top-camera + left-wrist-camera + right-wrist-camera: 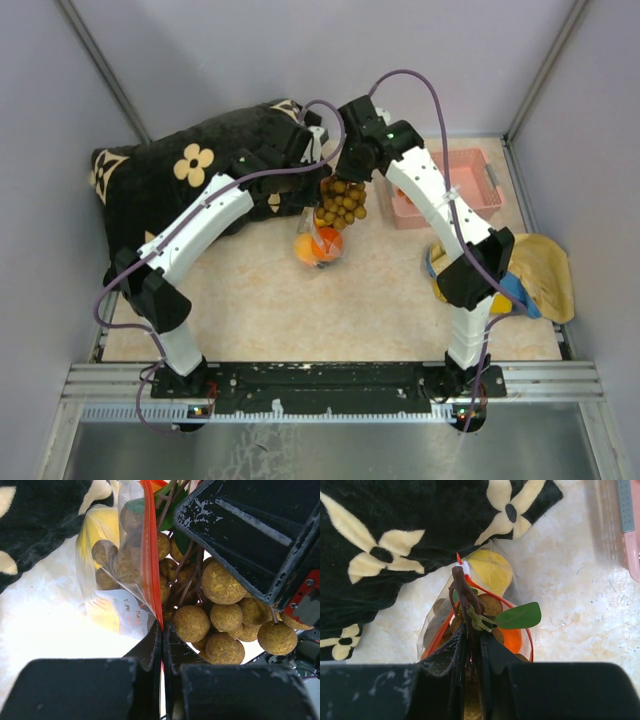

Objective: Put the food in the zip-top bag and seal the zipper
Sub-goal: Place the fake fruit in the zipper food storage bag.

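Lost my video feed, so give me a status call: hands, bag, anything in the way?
Left hand shut on zipper. Right hand shut on stem of tan ball bunch, lowering into zip-top bag. Black flowered cloth beside bag.

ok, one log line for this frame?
left gripper: shut on bag zipper | right gripper: shut on longan bunch stem, over bag mouth | zipper unsealed

White arms (pixel 215 215) with black joints trail purple cables (pixel 425 90).
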